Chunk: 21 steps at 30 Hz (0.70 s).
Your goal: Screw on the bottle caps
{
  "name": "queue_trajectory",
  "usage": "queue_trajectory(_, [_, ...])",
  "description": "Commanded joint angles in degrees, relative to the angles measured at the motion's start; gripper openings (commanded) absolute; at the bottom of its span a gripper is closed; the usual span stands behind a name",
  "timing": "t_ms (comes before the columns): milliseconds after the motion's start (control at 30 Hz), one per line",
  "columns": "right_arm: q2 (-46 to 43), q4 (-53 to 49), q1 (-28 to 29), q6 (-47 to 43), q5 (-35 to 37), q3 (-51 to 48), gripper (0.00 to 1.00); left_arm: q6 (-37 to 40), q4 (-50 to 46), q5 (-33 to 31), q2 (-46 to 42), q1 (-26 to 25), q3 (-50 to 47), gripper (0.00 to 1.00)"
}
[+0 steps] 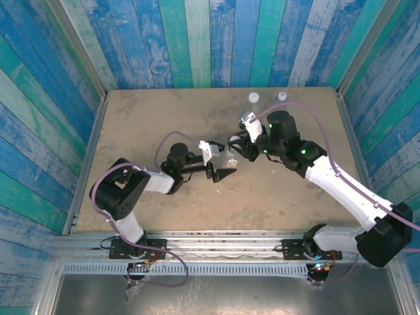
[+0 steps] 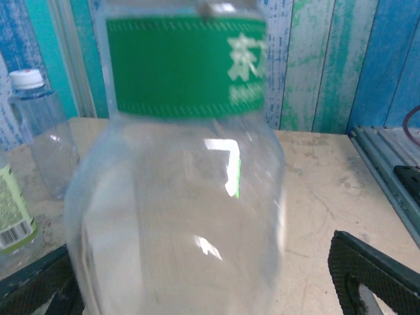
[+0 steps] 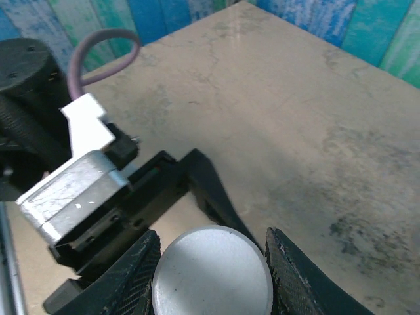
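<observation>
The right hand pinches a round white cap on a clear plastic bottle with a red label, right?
Not red: the label on the clear plastic bottle is green, per the left wrist view. The right hand does pinch the round white cap.

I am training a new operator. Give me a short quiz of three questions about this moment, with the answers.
1. True or false: the left gripper is clamped tight on the green-label bottle.
2. What sits between the fingers of the right gripper? A) a white cap B) a cable C) nothing
3. How many other bottles stand near the far edge of the table, and do they have caps on?
Key: 1 false, its jaws stand open around the bottle. 2 A. 3 two, both capped.
</observation>
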Motion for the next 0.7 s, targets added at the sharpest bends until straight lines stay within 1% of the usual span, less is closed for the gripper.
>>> queue_trajectory(0, [0.49, 1.24, -1.82, -0.58, 6.97, -0.86, 0.33, -0.42, 3.54, -5.9, -4.74, -0.08, -4.33, 0.94])
queue_trajectory(67, [1.53, 4.33, -2.37, -0.38, 8.96, -1.46, 0.33, 1.52, 3.17, -7.27, -6.76, -0.08, -7.07, 0.94])
queue_trajectory(100, [2.35, 6.32, -2.7, -0.36, 9.57, -1.68, 0.33, 1.89, 2.49, -9.15, -8.13, -0.08, -8.34, 0.94])
queue_trajectory(233, [7.91, 11.65, -3.18, -2.04, 11.79, 0.04, 0.33, 2.64, 0.77, -13.5, -12.89, -0.08, -12.89, 0.94])
queue_trajectory(333, [13.18, 14.49, -3.49, -3.22, 11.8, 2.42, 0.33, 2.34, -0.29, -14.01, -14.59, 0.01, -14.69, 0.94])
queue_trajectory(500, [19.48, 19.36, -3.87, -2.97, 9.49, 4.1, 0.33, 1.85, -0.25, -15.88, -16.53, 0.38, -16.77, 0.94])
queue_trajectory(567, [21.25, 19.99, -3.85, -2.46, 8.31, 4.47, 0.33, 2.56, -2.26, -16.17, -17.29, 0.59, -16.38, 0.94])
queue_trajectory(667, [22.94, 20.45, -3.92, -1.93, 7.48, 4.15, 0.34, 4.24, -8.79, -16.85, -18.47, 0.71, -14.07, 0.94])
